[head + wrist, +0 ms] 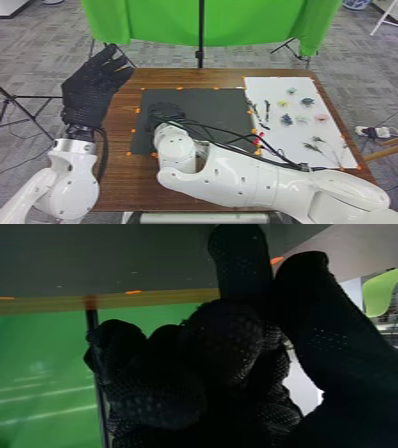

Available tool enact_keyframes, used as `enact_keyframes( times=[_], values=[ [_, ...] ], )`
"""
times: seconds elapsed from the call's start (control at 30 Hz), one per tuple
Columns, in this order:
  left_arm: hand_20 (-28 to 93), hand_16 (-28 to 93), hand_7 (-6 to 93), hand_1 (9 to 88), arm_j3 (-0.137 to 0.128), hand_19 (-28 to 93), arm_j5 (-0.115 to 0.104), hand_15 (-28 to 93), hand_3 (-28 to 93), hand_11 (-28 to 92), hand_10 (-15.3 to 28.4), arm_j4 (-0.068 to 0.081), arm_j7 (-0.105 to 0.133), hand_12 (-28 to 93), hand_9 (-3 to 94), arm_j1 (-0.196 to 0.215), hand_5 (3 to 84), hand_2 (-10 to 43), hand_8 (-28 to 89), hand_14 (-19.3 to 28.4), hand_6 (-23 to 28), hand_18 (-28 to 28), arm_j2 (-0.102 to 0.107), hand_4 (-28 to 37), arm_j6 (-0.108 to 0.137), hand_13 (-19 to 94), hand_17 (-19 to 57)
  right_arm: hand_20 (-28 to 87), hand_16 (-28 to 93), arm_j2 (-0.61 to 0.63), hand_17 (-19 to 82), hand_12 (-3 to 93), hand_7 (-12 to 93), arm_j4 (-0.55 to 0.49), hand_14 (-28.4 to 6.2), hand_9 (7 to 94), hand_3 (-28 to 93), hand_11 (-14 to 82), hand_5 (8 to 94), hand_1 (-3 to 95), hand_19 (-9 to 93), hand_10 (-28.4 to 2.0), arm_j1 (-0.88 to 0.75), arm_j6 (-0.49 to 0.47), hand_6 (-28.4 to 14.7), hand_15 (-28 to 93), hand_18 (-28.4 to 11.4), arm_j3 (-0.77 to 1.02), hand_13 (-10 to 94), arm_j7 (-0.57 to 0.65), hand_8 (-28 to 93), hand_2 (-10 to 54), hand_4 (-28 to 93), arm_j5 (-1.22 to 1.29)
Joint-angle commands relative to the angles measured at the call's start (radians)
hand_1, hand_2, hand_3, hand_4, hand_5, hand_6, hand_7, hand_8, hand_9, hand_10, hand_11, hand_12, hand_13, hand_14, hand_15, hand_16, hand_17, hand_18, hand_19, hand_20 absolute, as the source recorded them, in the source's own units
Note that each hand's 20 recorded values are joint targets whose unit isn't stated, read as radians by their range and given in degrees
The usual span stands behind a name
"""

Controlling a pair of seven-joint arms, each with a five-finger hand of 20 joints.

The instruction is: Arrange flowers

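Plenty to pick from among flowers (286, 119) at right of frame. With left robot hand (89, 92) open, upper left, and right robot hand (166, 111) mostly curled round nothing visible, left of centre, uncurl, then pinch one low and gently.

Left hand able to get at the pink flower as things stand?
Probably not directly: the left hand is left of the black mat, the pink flower is right of it, and the right hand is over the mat between them.
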Motion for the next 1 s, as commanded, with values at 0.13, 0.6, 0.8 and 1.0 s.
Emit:
enact_keyframes(
  times=[0.13, 0.6, 0.8, 1.0],
  values=[
    [12, -10, 12.1, 24.1, -0.042, 58, 0.012, 52, 80, 26, 21.3, -0.013, -0.057, 11, 38.5, 0.064, 42.1, 6.6, -9, 28.4, 11.6, 25.8, -0.038, -23.5, 0.000, 29, -8.1, 46, 19, -0.004, 49, 15.4, 33, -0.034, -10.5, 93.7, 73, 60.2, 93.7, 38.6, 93, -11.6, -0.083, -0.070, 0.1, 75, -26.8, 0.104, 92, -0.050, -14, -6.7, -28, -0.098],
    [13, -10, 12.2, 24.1, -0.223, 58, 0.028, 53, 80, 26, 21.3, -0.082, -0.112, 11, 38.5, 0.342, 42.2, 6.6, -9, 28.4, 11.6, 25.9, -0.170, -23.5, 0.024, 29, -8.0, 26, 16, 0.354, 37, 19.8, 18, -0.398, -12.5, 89.8, 73, 40.0, 85.1, 35.8, 93, -13.3, -0.402, -0.001, -1.6, 69, -26.5, 0.593, 80, -0.087, -11, -5.8, -25, -0.090],
    [13, -10, 12.2, 24.2, -0.210, 58, 0.021, 53, 80, 26, 21.4, -0.081, -0.104, 11, 38.4, 0.349, 42.0, 6.6, -9, 28.4, 11.5, 25.9, -0.176, -23.5, 0.021, 29, -8.1, 21, 15, 0.617, 34, 19.4, 17, -0.580, -12.4, 87.7, 73, 38.2, 78.7, 36.6, 92, -13.9, -0.720, 0.130, -2.2, 69, -26.2, 0.922, 79, -0.018, -11, -5.8, -25, -0.044],
    [13, -10, 12.1, 24.1, -0.228, 58, 0.012, 53, 81, 26, 21.3, -0.094, -0.067, 11, 38.2, 0.396, 41.9, 6.4, -9, 28.4, 11.6, 25.8, -0.165, -23.5, 0.045, 29, -8.1, 19, 14, 0.718, 30, 18.9, 15, -0.639, -13.1, 81.3, 74, 38.2, 71.6, 36.6, 91, -15.3, -1.011, 0.121, -3.3, 69, -25.5, 1.197, 73, 0.040, -11, -6.8, -25, -0.032]
  ],
)
